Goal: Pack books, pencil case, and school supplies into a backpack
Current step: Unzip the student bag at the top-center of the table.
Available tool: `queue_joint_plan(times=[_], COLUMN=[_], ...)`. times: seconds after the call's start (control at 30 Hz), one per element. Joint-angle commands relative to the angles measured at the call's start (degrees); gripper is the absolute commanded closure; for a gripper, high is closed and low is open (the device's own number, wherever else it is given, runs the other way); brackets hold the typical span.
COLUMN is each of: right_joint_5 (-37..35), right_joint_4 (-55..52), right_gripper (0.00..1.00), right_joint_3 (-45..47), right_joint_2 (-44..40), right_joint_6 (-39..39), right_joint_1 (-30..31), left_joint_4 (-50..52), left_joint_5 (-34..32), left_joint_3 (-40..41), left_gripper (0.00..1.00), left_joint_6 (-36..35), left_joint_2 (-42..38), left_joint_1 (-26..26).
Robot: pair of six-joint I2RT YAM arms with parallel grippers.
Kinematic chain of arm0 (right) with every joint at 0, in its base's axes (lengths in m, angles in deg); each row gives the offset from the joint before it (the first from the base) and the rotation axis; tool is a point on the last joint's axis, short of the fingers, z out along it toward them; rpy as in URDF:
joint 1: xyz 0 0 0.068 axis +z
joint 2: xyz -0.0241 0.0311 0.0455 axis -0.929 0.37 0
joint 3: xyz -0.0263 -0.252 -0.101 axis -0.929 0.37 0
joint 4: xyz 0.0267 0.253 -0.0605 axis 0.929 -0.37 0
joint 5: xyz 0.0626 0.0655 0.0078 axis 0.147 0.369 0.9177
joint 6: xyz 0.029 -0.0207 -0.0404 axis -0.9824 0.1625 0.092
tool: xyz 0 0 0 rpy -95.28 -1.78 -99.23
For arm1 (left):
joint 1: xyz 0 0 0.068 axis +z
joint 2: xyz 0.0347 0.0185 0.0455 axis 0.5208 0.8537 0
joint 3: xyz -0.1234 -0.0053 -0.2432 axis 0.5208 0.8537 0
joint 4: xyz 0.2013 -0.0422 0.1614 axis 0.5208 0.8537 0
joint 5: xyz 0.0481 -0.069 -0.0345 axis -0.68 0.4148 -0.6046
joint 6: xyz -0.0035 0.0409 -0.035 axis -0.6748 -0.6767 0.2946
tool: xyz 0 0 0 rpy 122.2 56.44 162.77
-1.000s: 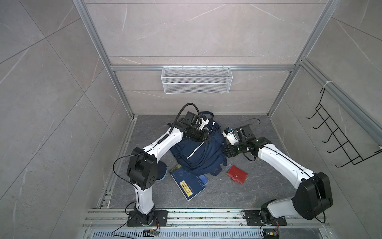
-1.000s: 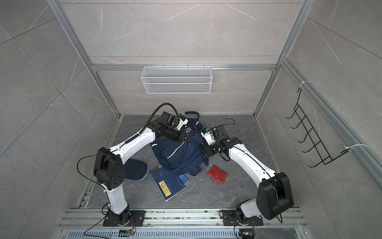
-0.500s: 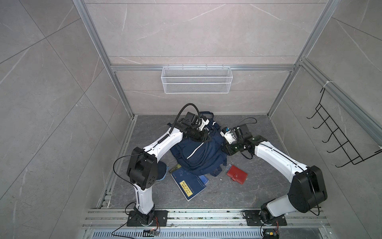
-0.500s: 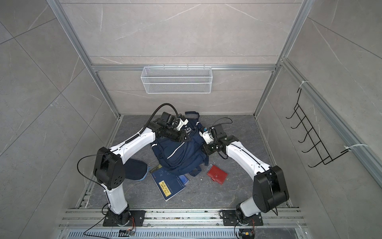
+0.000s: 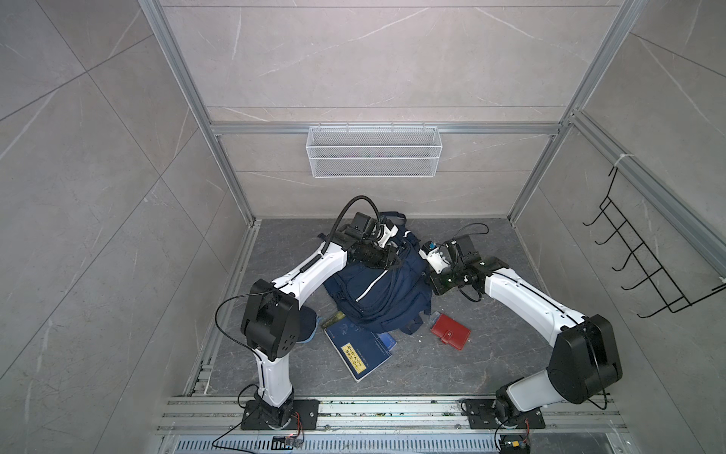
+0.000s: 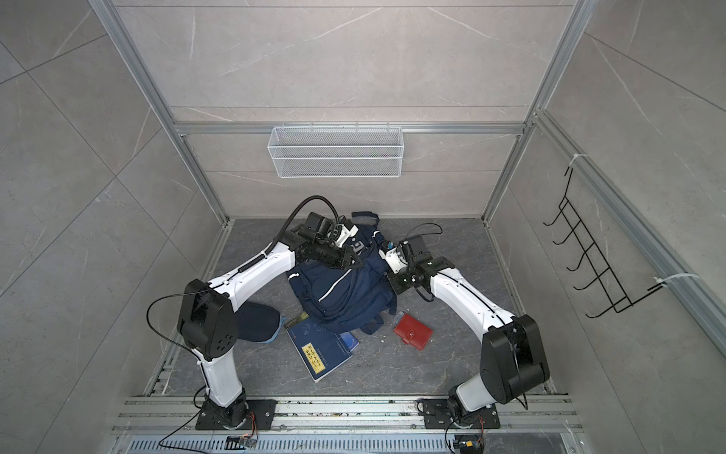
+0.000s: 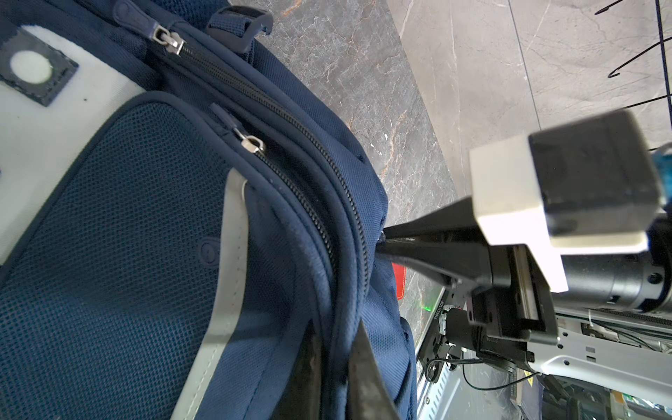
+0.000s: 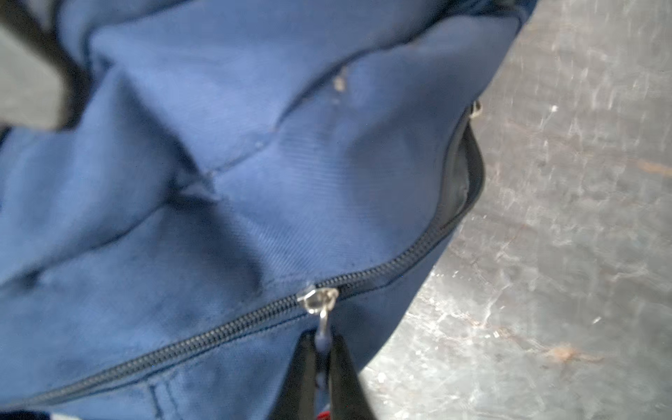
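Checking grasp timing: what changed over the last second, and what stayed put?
The right pincer moved in against the backpack and closed on its zipper pull. The left pincer stayed clamped on the backpack's fabric; books and red case did not move.

I see the backpack (image 5: pixel 377 291) toward the back of the counter (image 5: pixel 451 373), books (image 5: pixel 359 346) just before it, partly under its edge, pencil case (image 6: pixel 257 322) left of the books, snap case (image 5: pixel 450 333) right of them, left end effector (image 7: pixel 335 329) at the backpack's rear left, right end effector (image 8: pixel 322 342) at its right side.
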Motion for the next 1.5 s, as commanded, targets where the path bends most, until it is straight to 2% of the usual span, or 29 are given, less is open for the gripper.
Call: queue_joint_plan(times=[0.0,0.23,0.53,0.83,1.13,1.27,1.47], right_joint_5=[0.0,1.4,1.5,2.8,3.9,5.4,7.1], right_joint_4=[-0.5,-3.3,-9.1,-10.0,-4.1,-1.2,0.6], right_gripper=[1.00,1.00,1.00,1.00,1.00,1.00,1.00], right_joint_3=[0.5,1.6,-1.9,-2.5,-1.4,0.2,1.9], right_joint_2=[-0.2,-3.6,-4.9,-5.4,-2.6,-2.5,-3.9], right_joint_6=[1.8,4.1,4.2,1.9,1.3,-0.1,-2.0], right_joint_1=[0.0,2.5,11.4,16.1,16.5,16.6,16.6], left_joint_4=[-7.0,-5.0,-13.6,-17.6,-22.9,-21.4,-17.5], left_joint_5=[5.8,2.0,0.2,-3.9,-5.3,-7.2,-10.1], left_joint_3=[-2.1,-8.3,-9.0,-11.7,-13.4,-17.4,-24.5], left_gripper=[1.00,1.00,1.00,1.00,1.00,1.00,1.00], left_joint_6=[1.4,2.0,11.1,18.1,28.3,34.1,38.7], left_joint_2=[-2.6,1.1,4.7,8.4,11.1,13.2,16.1], left_joint_1=[0.0,0.2,2.1,2.7,2.9,3.4,3.7])
